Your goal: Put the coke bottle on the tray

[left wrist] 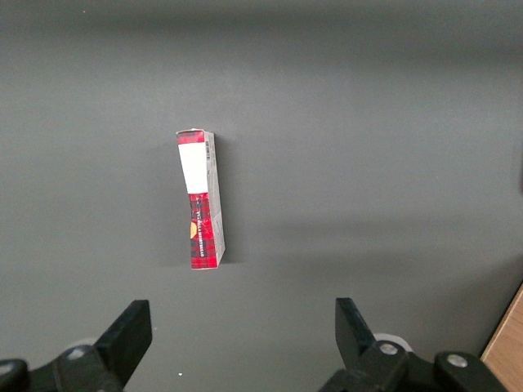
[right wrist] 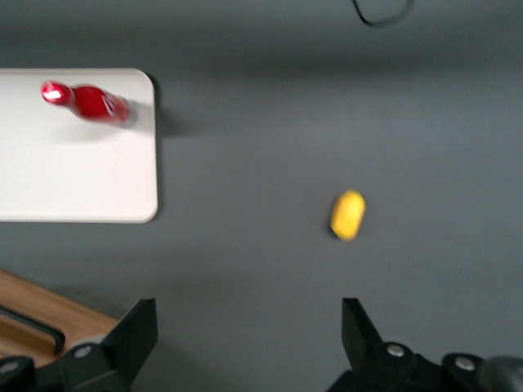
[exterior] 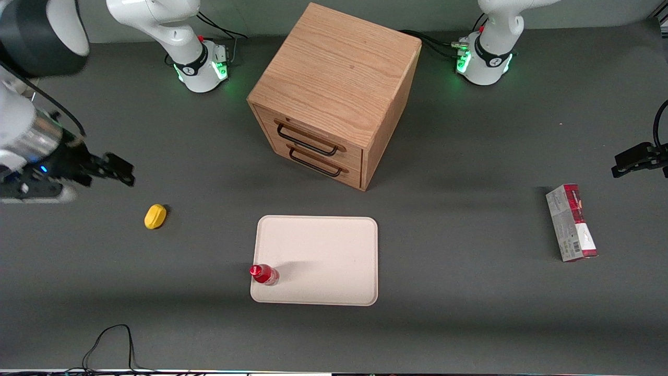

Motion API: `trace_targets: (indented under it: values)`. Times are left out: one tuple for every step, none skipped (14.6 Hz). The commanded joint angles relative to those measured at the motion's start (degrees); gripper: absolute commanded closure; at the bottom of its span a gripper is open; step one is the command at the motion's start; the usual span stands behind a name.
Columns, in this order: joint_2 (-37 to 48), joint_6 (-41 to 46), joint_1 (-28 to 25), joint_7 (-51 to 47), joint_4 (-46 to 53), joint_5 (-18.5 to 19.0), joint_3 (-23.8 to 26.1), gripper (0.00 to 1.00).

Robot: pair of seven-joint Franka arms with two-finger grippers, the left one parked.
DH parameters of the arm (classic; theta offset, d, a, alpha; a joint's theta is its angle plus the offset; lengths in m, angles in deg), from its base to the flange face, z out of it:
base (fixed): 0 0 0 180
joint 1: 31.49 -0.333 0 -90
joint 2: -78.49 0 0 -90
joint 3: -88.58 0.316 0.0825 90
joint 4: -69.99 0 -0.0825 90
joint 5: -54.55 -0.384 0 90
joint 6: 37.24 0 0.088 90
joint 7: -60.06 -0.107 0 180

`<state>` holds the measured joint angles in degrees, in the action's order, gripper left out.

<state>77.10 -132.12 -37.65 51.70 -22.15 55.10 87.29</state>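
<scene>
Red from cap to base, the coke bottle (exterior: 264, 274) stands upright on the tray (exterior: 323, 256), its long axis vertical, cap up, at the tray's lower left corner in the front view. Dark grey bench (exterior: 469, 313) carries a wooden drawer cabinet (exterior: 334, 94), a yellow lump (exterior: 155, 216) and a carton (exterior: 571, 222). At mid left, the end effector (exterior: 112, 169) hangs released, fingers apart, above the bench.

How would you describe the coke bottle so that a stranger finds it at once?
Start at the wooden drawer cabinet; in front of it lies a cream tray. The bottle stands on the tray's corner nearest the front camera, toward the working arm's end. It is small and red with a red cap, unlike the yellow lump near the open claw.
</scene>
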Motion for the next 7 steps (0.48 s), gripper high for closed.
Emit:
trace_targets:
  values:
    - [7.2, 1.7, 0.8, 1.2, -6.0, -1.0, -1.3, 0.0]
    - [8.0, 2.7, 1.1, 1.3, -6.0, -1.0, -1.4, 0.0]
    - [8.1, 3.0, 1.2, 1.5, -6.1, -1.1, -1.4, 0.0]
    - [8.1, 3.0, 1.2, 1.4, -6.2, -1.3, -1.4, 0.0]
    - [8.1, 3.0, 1.6, 1.4, -6.3, -1.3, -1.4, 0.0]
    - [8.1, 2.9, 1.8, 1.4, -6.3, -1.4, -1.4, 0.0]
    - [8.1, 2.9, 1.9, 1.3, -6.3, -1.4, -1.4, 0.0]
